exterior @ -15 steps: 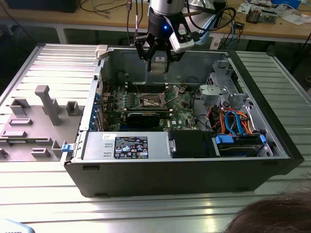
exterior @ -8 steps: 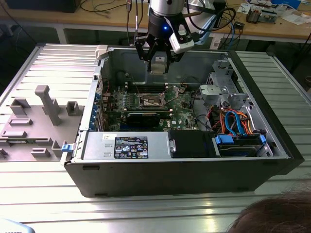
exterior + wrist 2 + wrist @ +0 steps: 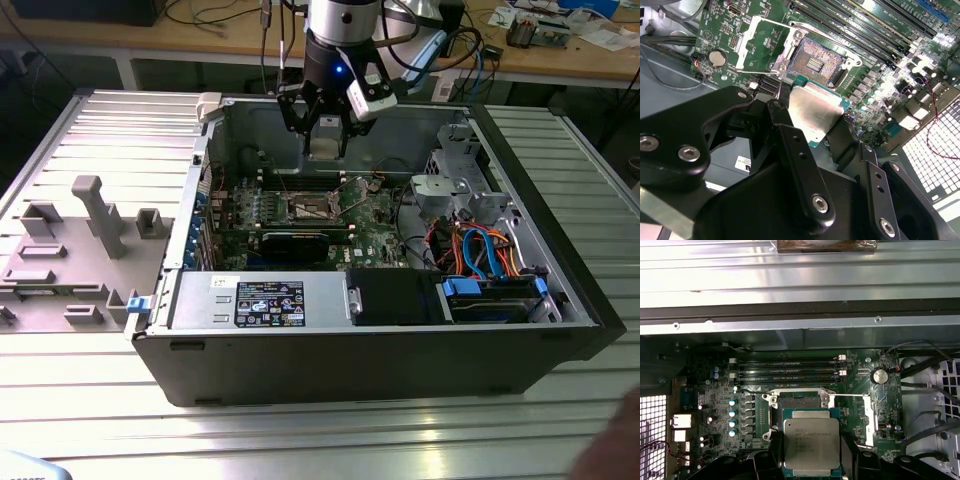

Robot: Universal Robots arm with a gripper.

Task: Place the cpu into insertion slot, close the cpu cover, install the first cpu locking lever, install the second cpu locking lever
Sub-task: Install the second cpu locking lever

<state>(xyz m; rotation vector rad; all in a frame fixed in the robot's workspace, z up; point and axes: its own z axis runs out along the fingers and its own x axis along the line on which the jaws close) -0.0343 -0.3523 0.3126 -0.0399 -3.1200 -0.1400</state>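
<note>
One cpu (image 3: 812, 445), one insertion slot (image 3: 820, 62), one cpu cover (image 3: 746, 42), one pincer (image 3: 326, 135), one computer case (image 3: 350, 350).

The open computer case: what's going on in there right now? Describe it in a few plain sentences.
The robot's tool grips the cpu by its edges, above the motherboard inside the computer case. The insertion slot sits empty, with the cpu cover flipped open beside it. The chip is not yet seated.

Bright glare was cast on the counter (image 3: 330, 440) in front of the computer case (image 3: 300, 360); inside the case, dim shadow was left.
</note>
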